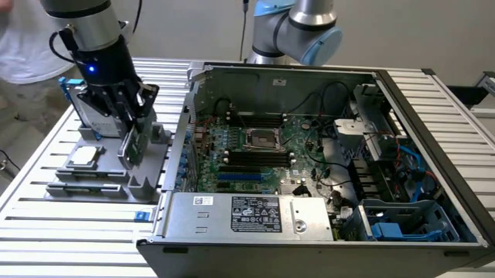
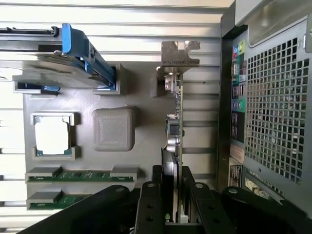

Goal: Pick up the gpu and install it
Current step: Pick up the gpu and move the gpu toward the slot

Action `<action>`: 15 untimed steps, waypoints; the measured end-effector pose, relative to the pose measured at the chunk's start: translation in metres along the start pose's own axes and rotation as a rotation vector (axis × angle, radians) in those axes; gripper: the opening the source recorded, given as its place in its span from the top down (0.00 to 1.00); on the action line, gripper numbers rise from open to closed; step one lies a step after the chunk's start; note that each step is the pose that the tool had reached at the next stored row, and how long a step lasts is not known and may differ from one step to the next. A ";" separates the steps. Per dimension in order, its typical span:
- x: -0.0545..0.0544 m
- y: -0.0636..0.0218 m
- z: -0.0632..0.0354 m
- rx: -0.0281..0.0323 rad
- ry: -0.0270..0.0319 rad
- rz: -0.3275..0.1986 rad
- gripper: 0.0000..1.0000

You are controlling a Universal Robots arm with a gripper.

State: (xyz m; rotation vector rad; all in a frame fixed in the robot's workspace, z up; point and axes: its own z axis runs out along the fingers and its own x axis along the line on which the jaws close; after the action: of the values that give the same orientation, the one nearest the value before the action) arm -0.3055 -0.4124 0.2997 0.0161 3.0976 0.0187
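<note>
Gpu [image 1: 136, 142], upright over the gray holder [image 1: 101, 188]; hand [image 2: 171, 183] seemingly clamped on it; in wrist view we log its silver bracket [image 2: 179, 54].

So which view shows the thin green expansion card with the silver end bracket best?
The wrist view: the green expansion card runs edge-on from silver bracket to the gripper shut on it. The exterior view gives a strip of its green face below the gripper, over the grey holder.
</note>
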 end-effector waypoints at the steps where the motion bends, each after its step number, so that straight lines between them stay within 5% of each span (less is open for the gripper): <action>1: 0.000 0.0000 -0.0044 0.0000 0.0000 0.001 0.74; 15: -0.001 0.0008 -0.0679 -0.0014 -0.0001 0.011 0.74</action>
State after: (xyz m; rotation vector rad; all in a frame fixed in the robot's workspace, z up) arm -0.3077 -0.4125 0.3676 0.0326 3.0974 0.0212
